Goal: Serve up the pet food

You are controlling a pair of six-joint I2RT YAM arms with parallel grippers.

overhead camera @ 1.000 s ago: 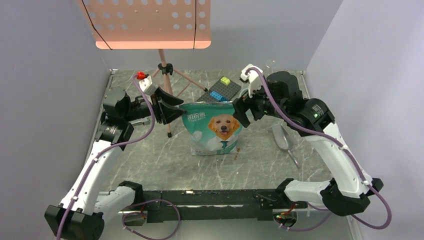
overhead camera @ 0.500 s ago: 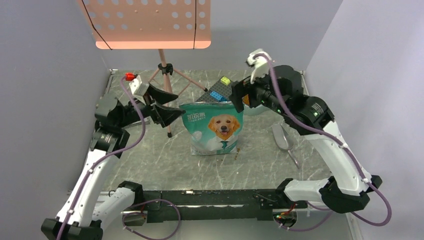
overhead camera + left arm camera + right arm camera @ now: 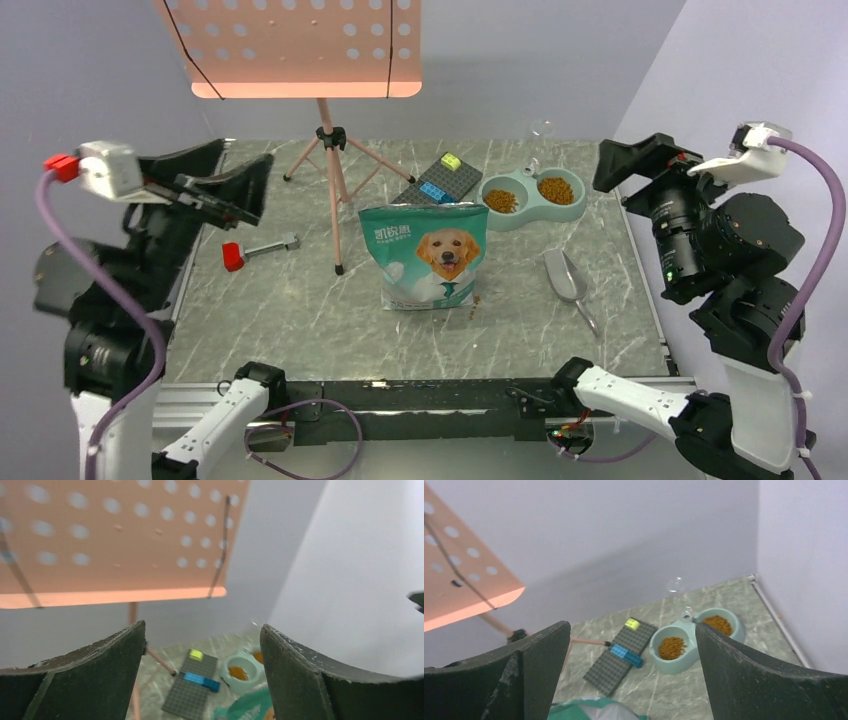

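Beyond the upright teal-green dog-print bag (image 3: 425, 255), brown kibble pet food (image 3: 501, 201) sits in both wells of the pale blue-grey double bowl (image 3: 527, 212); serving looks complete. Left hand (image 3: 202, 626) and right hand (image 3: 631, 627) hover high on either side of the bag, fingers apart and empty.

Plain lavender walls (image 3: 560, 60) stand ahead of my left gripper (image 3: 201, 630) and beside it — grey-green marbled table (image 3: 300, 320) below, orange perforated music stand (image 3: 300, 45) above.

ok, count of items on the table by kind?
Teal dog-print bag: 1
Pale blue-grey double bowl: 1
Brown kibble heaps: 2
Grey metal scoop: 1
Dark grey baseplate: 1
Toy bricks, blue and yellow: 2
Red-headed grey bar: 1
Pink perforated music stand: 1
Total: 10
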